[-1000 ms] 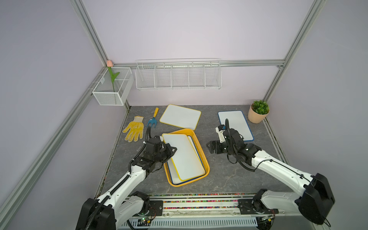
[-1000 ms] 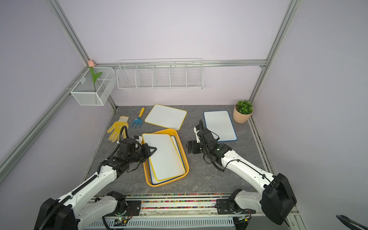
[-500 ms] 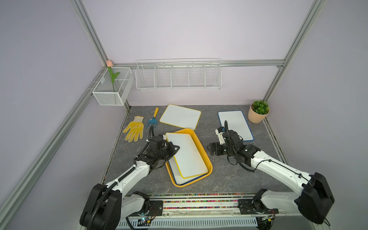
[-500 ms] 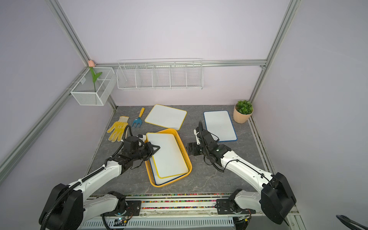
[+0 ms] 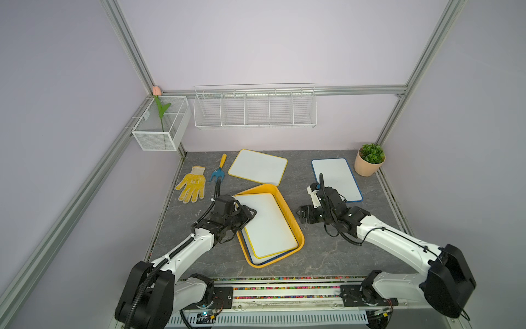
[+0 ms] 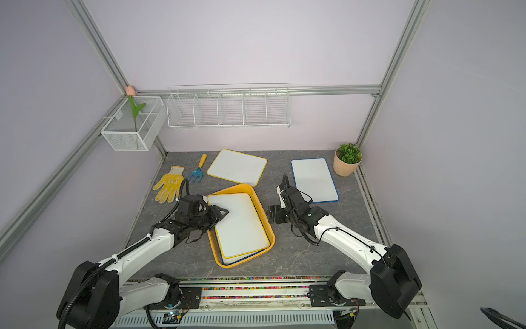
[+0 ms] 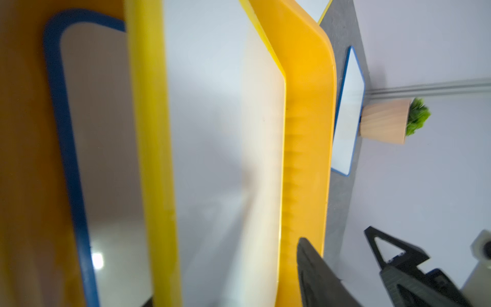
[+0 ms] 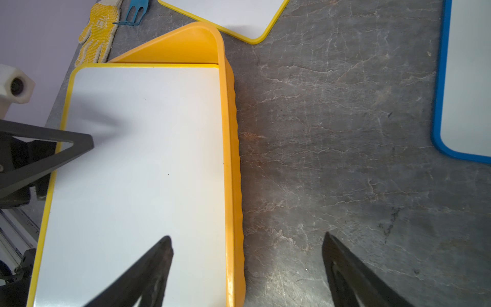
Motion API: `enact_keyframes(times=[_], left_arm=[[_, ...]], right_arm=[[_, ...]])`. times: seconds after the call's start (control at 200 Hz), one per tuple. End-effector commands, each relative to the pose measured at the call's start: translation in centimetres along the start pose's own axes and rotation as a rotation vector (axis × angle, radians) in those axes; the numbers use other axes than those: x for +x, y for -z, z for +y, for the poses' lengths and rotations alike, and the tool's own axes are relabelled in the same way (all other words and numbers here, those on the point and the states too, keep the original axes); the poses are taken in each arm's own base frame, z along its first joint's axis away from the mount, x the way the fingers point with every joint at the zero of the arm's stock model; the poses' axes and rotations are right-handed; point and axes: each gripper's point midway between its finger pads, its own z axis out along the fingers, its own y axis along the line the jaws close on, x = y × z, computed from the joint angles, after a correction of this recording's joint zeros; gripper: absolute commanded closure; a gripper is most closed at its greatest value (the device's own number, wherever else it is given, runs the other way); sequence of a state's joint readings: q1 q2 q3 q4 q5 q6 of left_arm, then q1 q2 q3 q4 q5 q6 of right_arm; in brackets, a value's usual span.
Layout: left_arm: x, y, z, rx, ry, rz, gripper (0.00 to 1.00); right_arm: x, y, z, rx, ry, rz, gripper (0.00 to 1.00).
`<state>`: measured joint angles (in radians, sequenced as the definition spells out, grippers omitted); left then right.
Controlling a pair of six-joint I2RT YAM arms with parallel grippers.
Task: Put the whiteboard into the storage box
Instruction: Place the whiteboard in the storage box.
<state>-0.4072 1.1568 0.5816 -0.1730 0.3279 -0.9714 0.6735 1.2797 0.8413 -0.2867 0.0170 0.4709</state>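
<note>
On the grey surface (image 5: 327,250), the yellow-framed rectangular whiteboard (image 5: 267,225) lies in the shallow orange plastic storage box (image 5: 266,188)
Left tool (image 5: 251,216), jaws parted, straddles its 9 o'clock edge: slide out level toward 9 o'clock, snagging nothing. Right tool (image 8: 247,237) gapes wide and empty at 3 o'clock.

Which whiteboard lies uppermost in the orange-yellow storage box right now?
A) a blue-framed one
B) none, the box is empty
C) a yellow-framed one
C: in both top views the yellow-framed whiteboard covers most of the storage box, and the left wrist view shows a blue-framed whiteboard beneath it.
</note>
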Motion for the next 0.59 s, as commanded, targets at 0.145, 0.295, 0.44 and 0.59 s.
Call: enact_keyframes(times=[0.145,0.295,0.44,0.59], left_arm=[[-1.1,2.8,-0.1,-0.107,-0.050,-0.060,0.24],[-1.1,3.3,1.2,-0.188,-0.067,-0.059,0.20],[-0.7,2.9,2.4,-0.250,-0.070,-0.028,0.20],[-1.0,3.5,3.1,-0.311,-0.097,-0.037,0.19]], right_arm=[[0.9,-1.1,-0.8,0.020,0.005,0.025,0.11],[1.4,-1.5,-1.0,0.023,0.002,0.036,0.11],[1.6,-1.6,-1.0,0.022,0.000,0.042,0.11],[2.2,-2.0,-0.9,0.024,0.000,0.054,0.11]])
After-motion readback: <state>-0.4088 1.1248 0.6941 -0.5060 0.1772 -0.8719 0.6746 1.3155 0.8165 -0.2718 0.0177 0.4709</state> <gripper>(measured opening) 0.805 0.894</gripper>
